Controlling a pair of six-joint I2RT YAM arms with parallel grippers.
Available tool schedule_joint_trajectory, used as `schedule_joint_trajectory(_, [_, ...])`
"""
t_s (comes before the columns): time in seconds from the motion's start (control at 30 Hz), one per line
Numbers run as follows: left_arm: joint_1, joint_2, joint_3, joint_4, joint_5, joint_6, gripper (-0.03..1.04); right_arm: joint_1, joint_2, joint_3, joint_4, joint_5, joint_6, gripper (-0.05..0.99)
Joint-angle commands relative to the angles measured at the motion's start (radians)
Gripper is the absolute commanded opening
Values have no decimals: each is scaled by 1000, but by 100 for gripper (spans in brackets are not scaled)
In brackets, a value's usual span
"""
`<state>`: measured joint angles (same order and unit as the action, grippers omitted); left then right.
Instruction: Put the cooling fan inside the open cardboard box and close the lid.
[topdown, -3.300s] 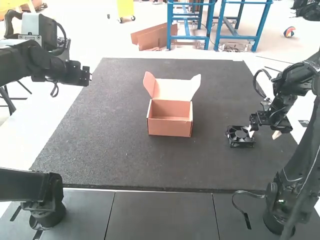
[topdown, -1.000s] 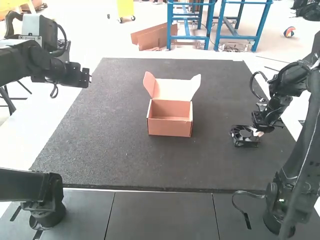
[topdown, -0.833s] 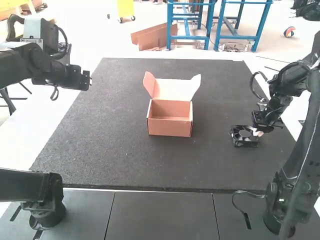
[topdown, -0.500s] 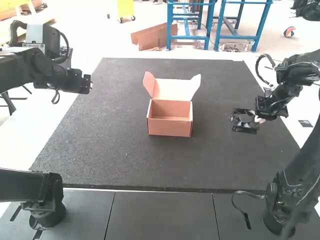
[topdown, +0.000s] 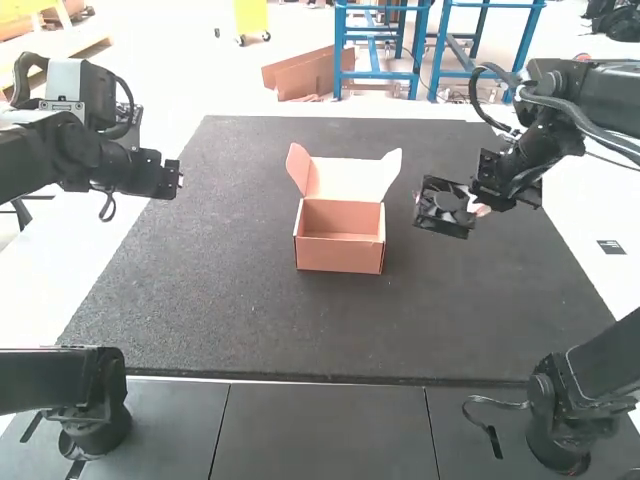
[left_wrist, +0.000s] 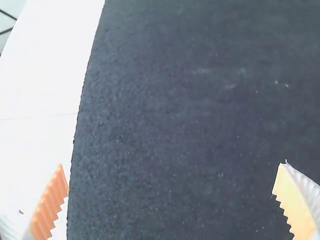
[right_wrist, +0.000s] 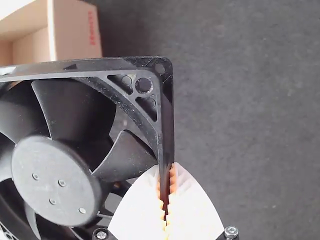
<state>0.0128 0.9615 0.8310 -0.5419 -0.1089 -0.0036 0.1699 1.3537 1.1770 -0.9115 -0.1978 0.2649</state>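
1. A black-matted tabletop (topdown: 250, 300) carries an open box (topdown: 340, 238).
2. Right pincer (topdown: 482, 203) pinches the fan (topdown: 443, 207) by its frame, aloft just right of the box.
3. Left pincer (left_wrist: 170, 202) hangs spread over the tabletop's left side.

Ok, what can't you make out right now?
- Floor of the box: high view, hidden behind its front wall.
- Part of the fan: right wrist view, cut off by the picture's edge.
- How high the fan hangs over the mat: high view, looking down, does not settle it.
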Motion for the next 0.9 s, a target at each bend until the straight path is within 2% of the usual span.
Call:
schedule_joint_trajectory(0.0, [-7, -27, -12, 0, -11, 10, 97, 82, -22, 84, -15, -11, 123, 0])
schedule_joint_trajectory(0.1, [-7, -38, -12, -12, -11, 10, 97, 146, -10, 116, -36, -6, 146, 0])
schedule_joint_trajectory(0.33, [-7, -72, -12, -44, -11, 10, 97, 246, 85, 222, -61, 44, 152, 0])
schedule_joint_trajectory(0.87, [-2, -162, -41, -93, -11, 8, 97, 376, 473, 546, -59, 83, 139, 0])
